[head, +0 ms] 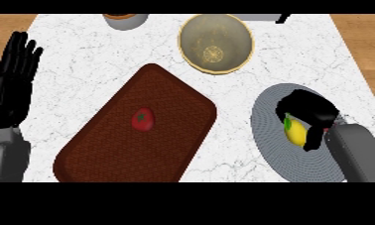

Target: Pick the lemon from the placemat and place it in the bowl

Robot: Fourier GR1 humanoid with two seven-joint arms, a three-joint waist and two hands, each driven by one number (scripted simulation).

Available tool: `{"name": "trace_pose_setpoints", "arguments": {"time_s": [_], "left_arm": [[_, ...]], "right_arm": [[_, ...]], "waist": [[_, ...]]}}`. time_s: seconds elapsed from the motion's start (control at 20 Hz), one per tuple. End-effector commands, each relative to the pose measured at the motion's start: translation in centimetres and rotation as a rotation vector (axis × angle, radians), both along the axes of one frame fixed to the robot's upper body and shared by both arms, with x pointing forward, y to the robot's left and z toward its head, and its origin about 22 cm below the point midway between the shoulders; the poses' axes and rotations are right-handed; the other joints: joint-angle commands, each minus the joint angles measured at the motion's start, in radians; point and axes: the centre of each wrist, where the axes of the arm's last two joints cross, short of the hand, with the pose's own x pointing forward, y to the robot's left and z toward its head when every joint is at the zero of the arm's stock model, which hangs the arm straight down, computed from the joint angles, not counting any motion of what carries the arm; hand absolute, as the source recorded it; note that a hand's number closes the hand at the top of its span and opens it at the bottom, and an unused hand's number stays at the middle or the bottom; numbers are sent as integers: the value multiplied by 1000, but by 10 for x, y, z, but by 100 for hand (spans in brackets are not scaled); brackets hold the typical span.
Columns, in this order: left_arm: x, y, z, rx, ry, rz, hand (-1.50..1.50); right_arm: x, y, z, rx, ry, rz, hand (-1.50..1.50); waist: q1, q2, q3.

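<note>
My right hand [311, 112] curls over the small yellow lemon [296, 133] on the round grey woven placemat [273, 135], seemingly gripping it. I'd lift straight, then carry to the tan ceramic bowl [217, 43]. The left hand [18, 78] rests open at the left edge.

Yellow lemon [296, 133] under curled right hand [309, 111], on grey round placemat [273, 135]. Tan ceramic bowl [217, 43] behind-left of that hand. Brown woven rectangular tray [110, 149] left of it, red tomato [143, 119] on tray. Left hand [18, 78] at far-left edge.

Two smooth grey cylindrical forearms are seen at the lower corners; each is ended by a glossy black hand. The left hand [16, 78] is slender-fingered; the right hand [311, 112] looks blocky.
</note>
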Motion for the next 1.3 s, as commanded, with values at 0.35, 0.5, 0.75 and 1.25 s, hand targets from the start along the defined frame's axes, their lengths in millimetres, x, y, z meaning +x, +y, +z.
{"name": "trace_pose_setpoints", "arguments": {"time_s": [0.35, 0.5, 0.75, 1.25], "left_arm": [[23, -31, 22, -1, -73, -123, 0], [28, -37, 25, -10, -71, -134, 0], [27, -39, 21, -2, -74, -129, 0], [31, -48, 9, -17, -51, -136, 0]], "right_arm": [[56, -122, 140, -2, -103, -323, 150], [57, -138, 161, 30, -147, -360, 150], [54, -158, 190, 125, -277, -416, 150], [72, -150, 250, 448, -363, -218, 150]], "waist": [[122, 73, 18], [130, 77, 19], [137, 71, 20], [123, 54, 15]]}}
